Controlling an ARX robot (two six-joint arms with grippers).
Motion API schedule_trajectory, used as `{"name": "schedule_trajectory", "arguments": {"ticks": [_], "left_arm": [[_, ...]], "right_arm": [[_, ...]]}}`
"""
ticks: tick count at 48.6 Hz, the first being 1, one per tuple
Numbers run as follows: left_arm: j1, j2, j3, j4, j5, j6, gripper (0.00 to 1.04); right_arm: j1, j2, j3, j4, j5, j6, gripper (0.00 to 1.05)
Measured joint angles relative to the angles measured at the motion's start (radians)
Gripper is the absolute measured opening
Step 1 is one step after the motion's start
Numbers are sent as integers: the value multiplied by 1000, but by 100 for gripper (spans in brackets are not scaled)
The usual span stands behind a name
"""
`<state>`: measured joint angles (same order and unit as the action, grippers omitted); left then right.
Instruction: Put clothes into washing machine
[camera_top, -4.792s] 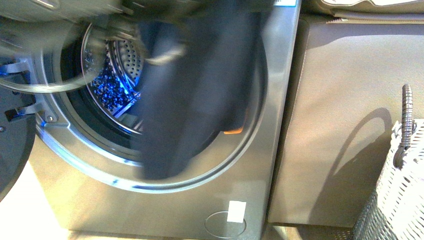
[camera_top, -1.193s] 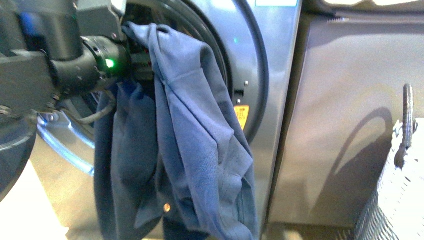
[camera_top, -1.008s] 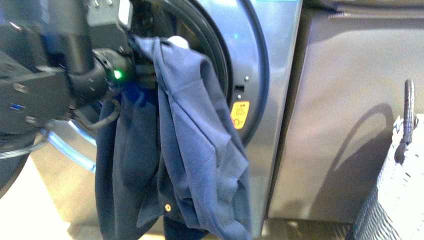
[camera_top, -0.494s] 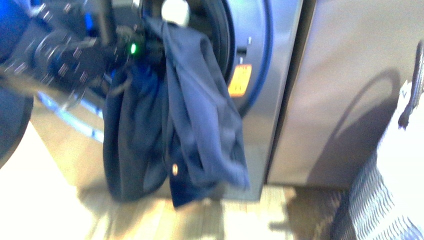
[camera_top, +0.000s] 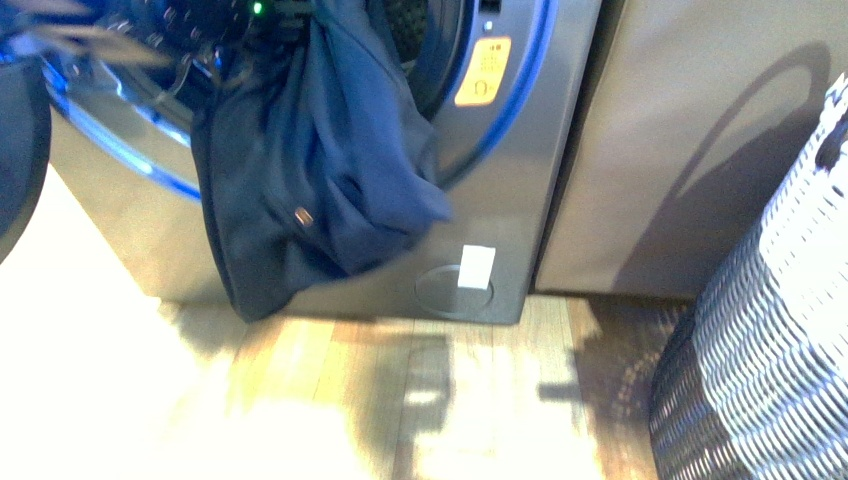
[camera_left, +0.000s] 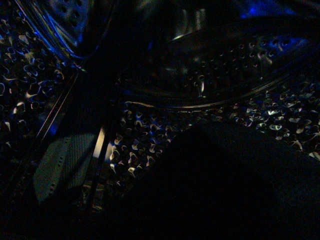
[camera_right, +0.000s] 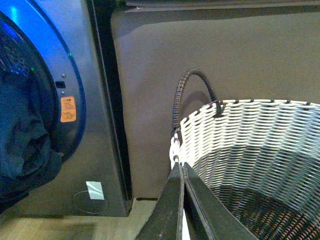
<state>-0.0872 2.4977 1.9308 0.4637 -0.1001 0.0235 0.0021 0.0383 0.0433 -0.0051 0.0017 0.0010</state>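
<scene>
Our left arm (camera_top: 180, 20) reaches in from the upper left edge to the porthole of the washing machine (camera_top: 520, 200). It is blurred, with a green light on it. The left tool is hidden there, and the left wrist view gives only the dim perforated drum (camera_left: 150, 145), so we cannot tell whether it grips. The right tool (camera_right: 181, 172) has its fingers pressed together on nothing, close to the rim of the wicker basket (camera_right: 250, 135).

We count one garment: the clothes (camera_top: 320, 170) hang out of the opening, draped down the front panel. We also count one orange sticker (camera_top: 483, 72), one white label (camera_top: 477, 267) and one basket.

The wooden floor (camera_top: 400, 400) is brightly lit. A plain brown panel (camera_top: 690, 140) stands just beside the machine.
</scene>
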Motion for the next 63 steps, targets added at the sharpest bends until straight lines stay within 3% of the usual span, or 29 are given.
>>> {"name": "schedule_trajectory", "arguments": {"ticks": [19, 31, 45, 47, 52, 63], "left_arm": [[2, 366, 713, -412, -39, 25, 9], [4, 436, 863, -458, -60, 48, 9], [10, 437, 942, -391, -102, 54, 9], [10, 437, 942, -392, -103, 55, 9], [9, 437, 942, -404, -102, 56, 9], [9, 437, 943, -443, -111, 71, 9]], "right_arm": [[0, -34, -38, 2, 0, 0, 2], [0, -34, -38, 2, 0, 0, 2], [0, -34, -38, 2, 0, 0, 2], [0, -34, -38, 2, 0, -1, 7], [0, -34, -38, 2, 0, -1, 31], [0, -34, -38, 2, 0, -1, 67]]}}
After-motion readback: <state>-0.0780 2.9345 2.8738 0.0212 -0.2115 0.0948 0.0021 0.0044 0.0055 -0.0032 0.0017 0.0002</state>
